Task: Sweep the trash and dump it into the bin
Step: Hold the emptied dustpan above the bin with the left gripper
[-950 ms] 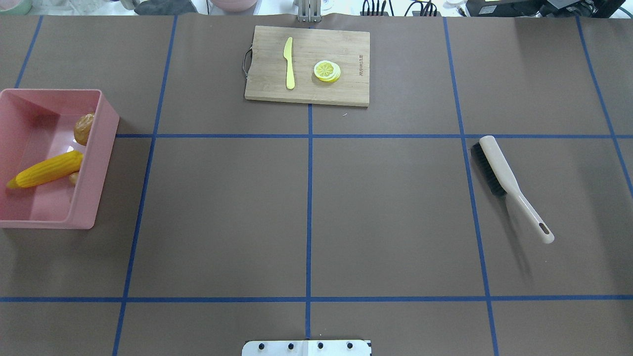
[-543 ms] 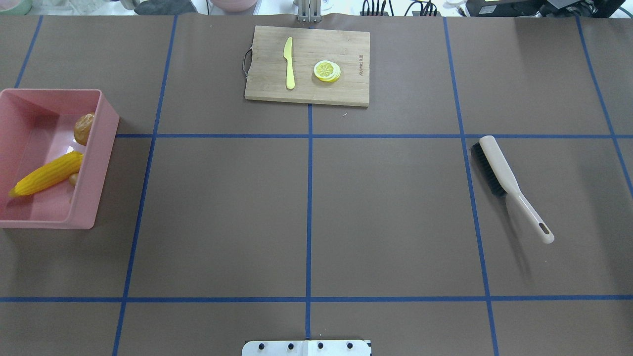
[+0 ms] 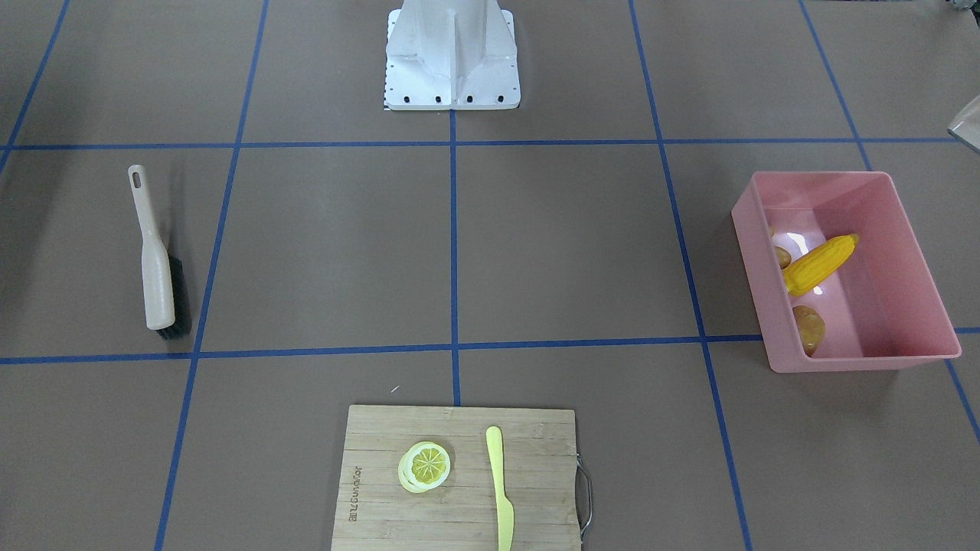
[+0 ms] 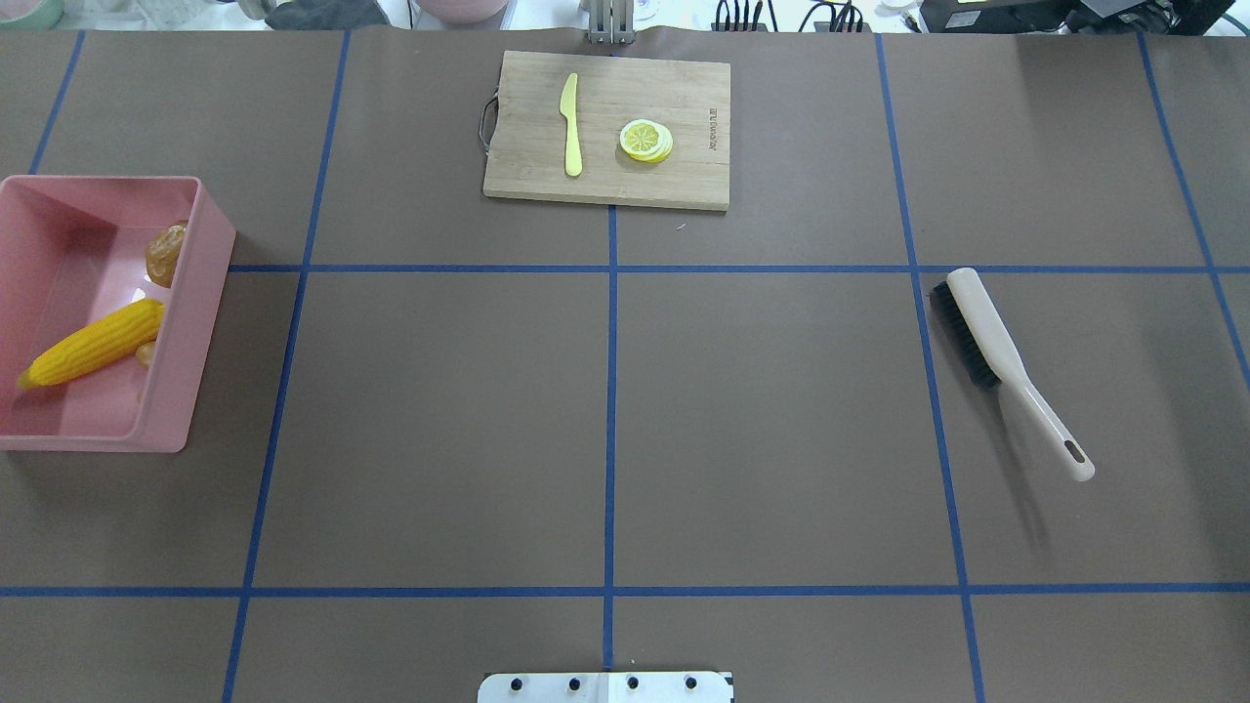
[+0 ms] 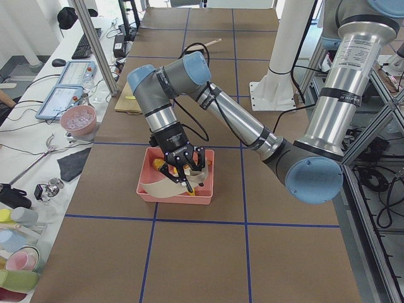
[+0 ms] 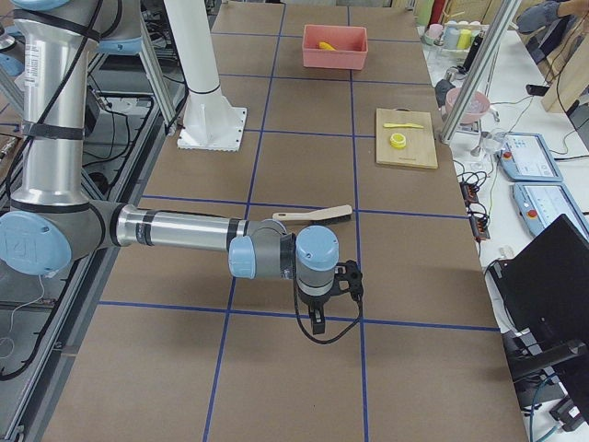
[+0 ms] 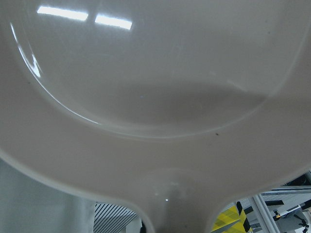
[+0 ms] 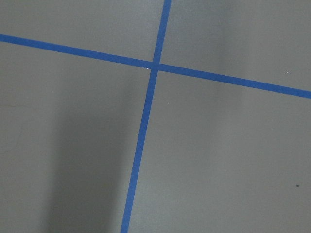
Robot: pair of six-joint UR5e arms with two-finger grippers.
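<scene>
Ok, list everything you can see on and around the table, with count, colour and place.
bin: one, pink, table's end on the robot's left
corn cob: one, yellow, inside the bin
potato: one, brown, inside the bin, at its far end
ginger root: one, tan, inside the bin, mostly hidden by its wall
dustpan: one, beige, over the bin
brush: one, beige with black bristles, lying on the robot's right
cutting board: one, wooden, far middle
knife: one, pale yellow, on the cutting board
lemon slice: one, yellow, on the cutting board beside the knife
left gripper: one, black, at the dustpan above the bin
right gripper: one, black, pointing down, apart from the brush
</scene>
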